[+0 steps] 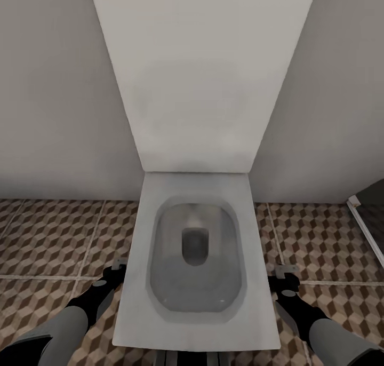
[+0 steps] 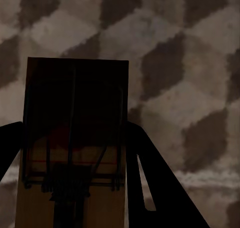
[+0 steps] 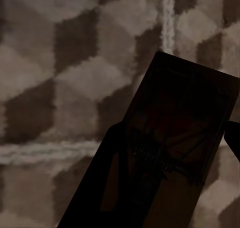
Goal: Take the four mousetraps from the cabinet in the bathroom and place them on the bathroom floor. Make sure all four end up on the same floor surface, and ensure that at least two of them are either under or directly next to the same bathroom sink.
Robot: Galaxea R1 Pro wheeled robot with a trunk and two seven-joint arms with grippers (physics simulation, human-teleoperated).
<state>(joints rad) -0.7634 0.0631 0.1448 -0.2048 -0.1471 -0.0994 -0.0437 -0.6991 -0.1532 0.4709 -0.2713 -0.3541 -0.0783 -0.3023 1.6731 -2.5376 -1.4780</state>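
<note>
While we are facing a white toilet (image 1: 194,259) set against a pale wall, we are holding both arms low, one on either side of its bowl, above the bathroom floor (image 1: 53,238) with its brown, beige and white cube pattern. Our left gripper (image 1: 118,267) is hanging just beside the toilet's left edge and is clenching a mousetrap (image 2: 75,138) between its dark fingers (image 2: 150,183), the tan board standing out over the tiles with its spring parts facing the wrist camera. Our right gripper (image 1: 285,272) is sitting just beside the toilet's right edge and is likewise grasping a second mousetrap (image 3: 182,138), tilted across the tiles. We judge that we are carrying both traps clamped and off the floor because the sink is not near this toilet, so setting them down is not yet called for.
</note>
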